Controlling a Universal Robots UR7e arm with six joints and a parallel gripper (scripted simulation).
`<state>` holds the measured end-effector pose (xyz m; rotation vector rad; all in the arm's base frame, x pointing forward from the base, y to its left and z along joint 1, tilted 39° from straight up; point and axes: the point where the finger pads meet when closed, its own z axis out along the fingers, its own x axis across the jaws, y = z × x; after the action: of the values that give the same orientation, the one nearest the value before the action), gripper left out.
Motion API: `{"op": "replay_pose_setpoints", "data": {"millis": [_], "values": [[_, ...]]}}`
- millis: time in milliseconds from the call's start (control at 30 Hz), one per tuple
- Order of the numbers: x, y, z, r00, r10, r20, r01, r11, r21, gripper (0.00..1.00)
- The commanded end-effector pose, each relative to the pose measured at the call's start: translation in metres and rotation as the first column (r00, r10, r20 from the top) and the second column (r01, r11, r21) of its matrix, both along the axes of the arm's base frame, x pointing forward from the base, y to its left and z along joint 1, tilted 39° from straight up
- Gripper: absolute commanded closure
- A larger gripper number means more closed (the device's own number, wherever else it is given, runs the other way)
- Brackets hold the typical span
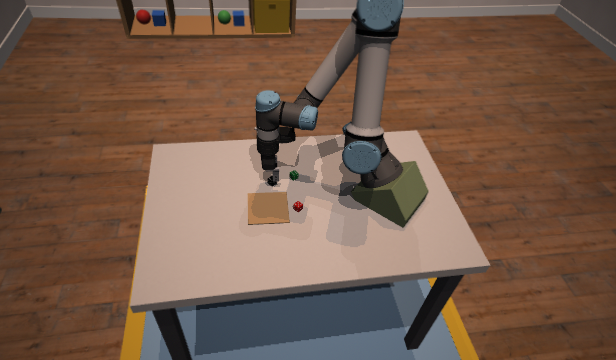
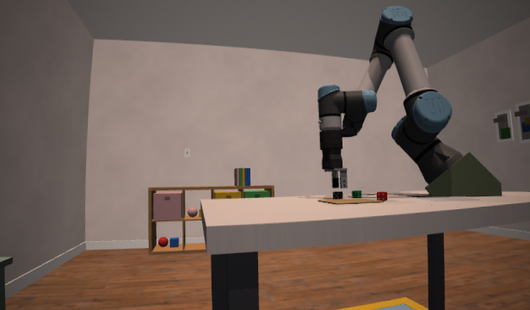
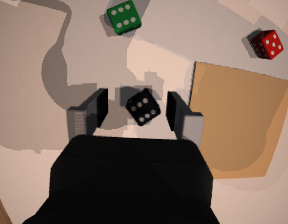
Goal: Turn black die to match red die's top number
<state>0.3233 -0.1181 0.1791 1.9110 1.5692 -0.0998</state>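
Note:
The black die [image 1: 272, 182] [image 2: 337, 195] [image 3: 143, 106] lies flat on the table just off the far edge of the tan mat [image 1: 268, 210] [image 2: 353, 201] [image 3: 248, 123]. My gripper [image 1: 271, 174] [image 2: 339, 184] [image 3: 137, 101] is open and empty. It hangs straight over the black die, a little above it, with one finger to each side in the wrist view. The red die [image 1: 298, 206] [image 2: 381, 195] [image 3: 268, 43] lies on the table beside the mat's right edge. Its top face shows five pips.
A green die [image 1: 294, 175] [image 2: 356, 194] [image 3: 124, 16] lies on the table close to the right of the black die. The arm's green base block [image 1: 395, 195] [image 2: 465, 178] stands at the table's right side. A shelf [image 1: 208, 17] [image 2: 183, 220] stands against the far wall.

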Motion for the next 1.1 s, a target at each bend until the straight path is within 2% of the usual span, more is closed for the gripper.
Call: {"op": "replay_pose_setpoints", "data": {"millis": [0, 567, 1067], "values": [[0.0, 0.0, 0.0, 1.0, 0.0, 0.001, 0.0, 1.0, 0.0, 0.0], [0.0, 0.002, -0.002, 1.0, 0.0, 0.001, 0.0, 1.0, 0.0, 0.0], [-0.008, 0.029, -0.022, 1.0, 0.0, 0.001, 0.0, 1.0, 0.0, 0.0]]}}
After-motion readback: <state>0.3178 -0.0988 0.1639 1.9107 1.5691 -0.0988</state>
